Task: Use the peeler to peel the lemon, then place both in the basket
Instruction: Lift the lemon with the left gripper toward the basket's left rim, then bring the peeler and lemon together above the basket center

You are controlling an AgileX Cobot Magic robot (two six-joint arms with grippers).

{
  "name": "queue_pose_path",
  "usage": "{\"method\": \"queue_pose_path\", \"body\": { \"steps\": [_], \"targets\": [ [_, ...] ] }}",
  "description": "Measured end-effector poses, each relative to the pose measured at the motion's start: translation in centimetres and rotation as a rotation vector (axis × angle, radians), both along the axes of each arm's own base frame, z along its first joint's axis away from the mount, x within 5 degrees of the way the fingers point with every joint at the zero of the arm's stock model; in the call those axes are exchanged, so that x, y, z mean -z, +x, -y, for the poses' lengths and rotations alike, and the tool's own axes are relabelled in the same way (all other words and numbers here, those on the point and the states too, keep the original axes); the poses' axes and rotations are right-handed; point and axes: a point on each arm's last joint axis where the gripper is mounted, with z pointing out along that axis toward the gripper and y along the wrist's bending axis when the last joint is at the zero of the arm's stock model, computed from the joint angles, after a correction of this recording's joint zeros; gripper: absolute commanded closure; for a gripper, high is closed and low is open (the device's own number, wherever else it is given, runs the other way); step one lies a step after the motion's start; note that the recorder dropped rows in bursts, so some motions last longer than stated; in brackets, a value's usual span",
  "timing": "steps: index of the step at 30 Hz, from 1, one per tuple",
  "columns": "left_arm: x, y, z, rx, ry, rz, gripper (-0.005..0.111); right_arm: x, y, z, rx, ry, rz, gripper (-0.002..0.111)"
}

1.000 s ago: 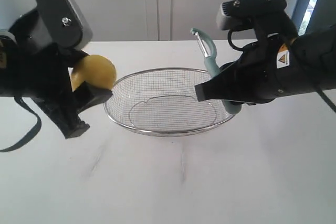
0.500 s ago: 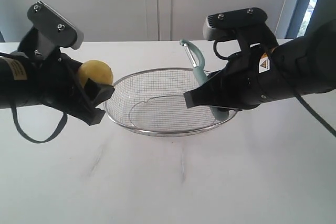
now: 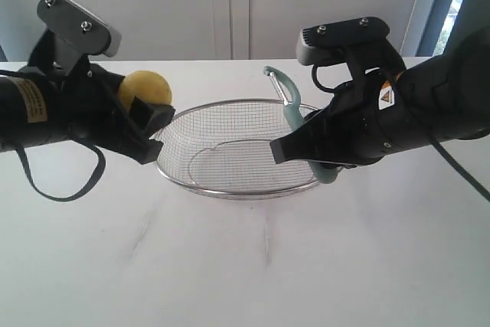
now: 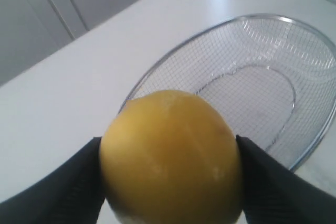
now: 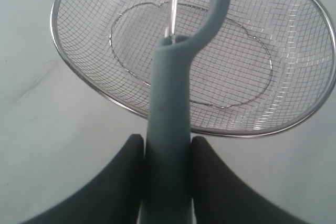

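Plainly, the coming stroke turns on the gap between blade and fruit. The lemon (image 3: 145,89) hangs in the air just over the left rim of the basket (image 3: 230,194), clamped by its two flanks in the left arm's jaws (the left wrist view shows its skin whole, as far as I can judge). The peeler (image 3: 293,109) is pinched low on its handle by the right arm's jaws, above the basket's right side. Its long axis stands nearly upright, leaning a little, with the curved head topmost and hooking toward the lemon's side. The two are well apart, with most of the mesh bowl below and between them on the table (image 3: 306,266). Peeling looks not yet begun. I judge that the right arm must carry the blade leftward, or the left arm bring the lemon in.
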Motion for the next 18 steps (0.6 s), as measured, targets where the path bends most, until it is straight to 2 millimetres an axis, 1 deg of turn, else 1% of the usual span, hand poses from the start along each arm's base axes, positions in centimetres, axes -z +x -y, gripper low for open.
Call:
{"method": "queue_pose_path", "body": {
  "steps": [3,6,8,10,11,13,16,18],
  "targets": [
    [-0.9,0.1,0.5,0.09,-0.045,0.108,0.107,0.0,0.0,0.1,0.002,0.0,0.0,0.108],
    [-1.8,-0.2,1.0,0.227,-0.113,0.189,0.107,0.2,0.3,0.2,0.013,-0.002,-0.01,0.108],
    [-2.1,-0.4,1.1,0.276,-0.136,0.216,0.107,0.5,0.4,0.1,0.018,0.0,-0.024,0.108],
    [-2.3,-0.4,1.0,0.317,-0.142,0.241,0.107,1.0,0.4,-0.1,0.032,0.03,-0.075,0.108],
    [-2.3,-0.5,1.0,0.334,-0.132,0.249,0.107,1.1,0.4,-0.3,0.031,0.044,-0.091,0.108],
    [-2.1,-1.1,1.3,0.436,-0.076,0.292,0.107,1.6,0.2,-0.7,0.016,0.09,-0.129,0.108],
    [-1.6,-1.7,1.5,0.54,0.002,0.327,0.107,2.3,-0.4,-1.1,-0.008,0.147,-0.162,0.108],
    [-1.2,-1.9,1.5,0.572,0.049,0.321,0.107,3.4,-1.2,-1.3,-0.033,0.202,-0.21,0.108]
  ]
}}
